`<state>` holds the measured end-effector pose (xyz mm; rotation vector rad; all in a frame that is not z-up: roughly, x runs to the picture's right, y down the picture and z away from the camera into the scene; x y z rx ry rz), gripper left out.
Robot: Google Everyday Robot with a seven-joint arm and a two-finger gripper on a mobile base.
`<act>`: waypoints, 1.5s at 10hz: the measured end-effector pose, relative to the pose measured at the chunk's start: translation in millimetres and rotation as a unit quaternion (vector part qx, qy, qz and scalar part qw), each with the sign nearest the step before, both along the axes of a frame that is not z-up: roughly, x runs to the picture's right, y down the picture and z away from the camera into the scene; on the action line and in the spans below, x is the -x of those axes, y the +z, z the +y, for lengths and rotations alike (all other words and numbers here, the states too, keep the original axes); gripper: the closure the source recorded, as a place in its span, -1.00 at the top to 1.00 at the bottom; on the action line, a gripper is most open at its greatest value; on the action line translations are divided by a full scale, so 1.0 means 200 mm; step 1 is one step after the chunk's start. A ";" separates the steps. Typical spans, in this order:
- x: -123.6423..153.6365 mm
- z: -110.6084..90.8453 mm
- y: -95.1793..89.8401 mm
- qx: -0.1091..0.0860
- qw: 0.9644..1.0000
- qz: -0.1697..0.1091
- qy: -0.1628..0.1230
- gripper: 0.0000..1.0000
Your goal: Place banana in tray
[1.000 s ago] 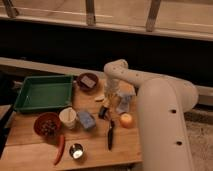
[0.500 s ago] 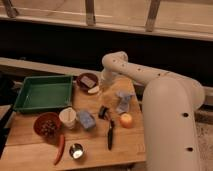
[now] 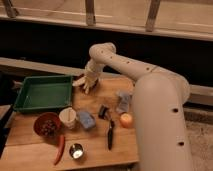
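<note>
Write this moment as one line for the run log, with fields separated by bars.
step: carry to tray | hand: just right of the green tray, above table | banana: pale piece at the hand | tray: nothing inside

Light: warm, dim, strongest on the bench (image 3: 95,150) beside the tray (image 3: 42,92)
Shadow: dark band behind the tray
Focus: soft blur throughout
End effector (image 3: 89,84): just right of the tray, pale, smeared
</note>
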<state>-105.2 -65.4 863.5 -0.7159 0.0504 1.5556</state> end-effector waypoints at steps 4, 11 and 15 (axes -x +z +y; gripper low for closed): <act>0.56 0.05 -0.20 -0.008 0.991 -0.123 -0.050 -1.00; 0.84 0.19 -0.34 -0.011 0.979 -0.182 -0.087 -0.44; 0.83 0.20 -0.30 -0.003 0.981 -0.177 -0.080 0.37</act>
